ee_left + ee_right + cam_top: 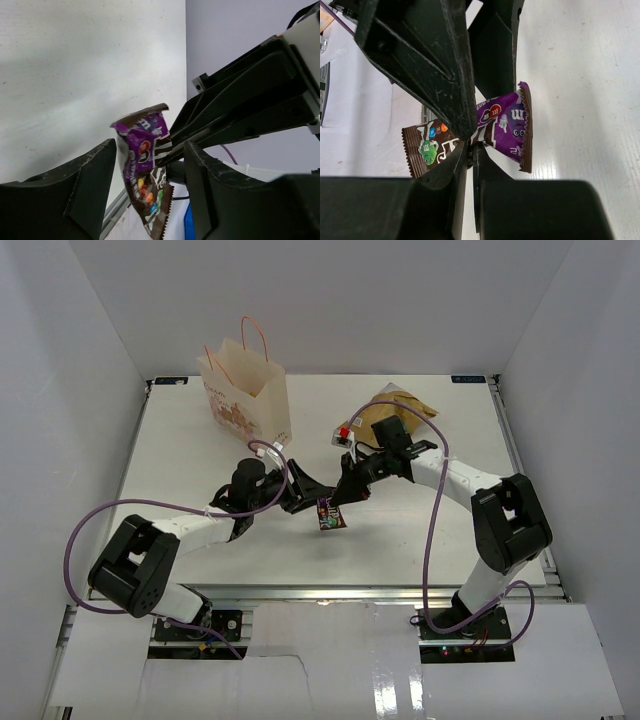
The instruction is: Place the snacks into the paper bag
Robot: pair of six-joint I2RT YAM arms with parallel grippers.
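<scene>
A dark brown and purple candy packet point(328, 516) hangs above the middle of the table. My right gripper point(342, 496) is shut on its middle, which the right wrist view shows point(468, 147) with the packet point(505, 122) sticking out on both sides. My left gripper point(316, 498) is open, and its two fingers stand on either side of the same packet point(145, 165) without touching it point(150, 150). The cream paper bag point(248, 390) stands upright at the back left. The tan-brown chip bag point(400, 415) lies at the back right.
White walls enclose the table point(200, 450) on three sides. The two arms meet at the table's middle, with purple cables point(432, 540) looping beside them. The other small packets are out of view.
</scene>
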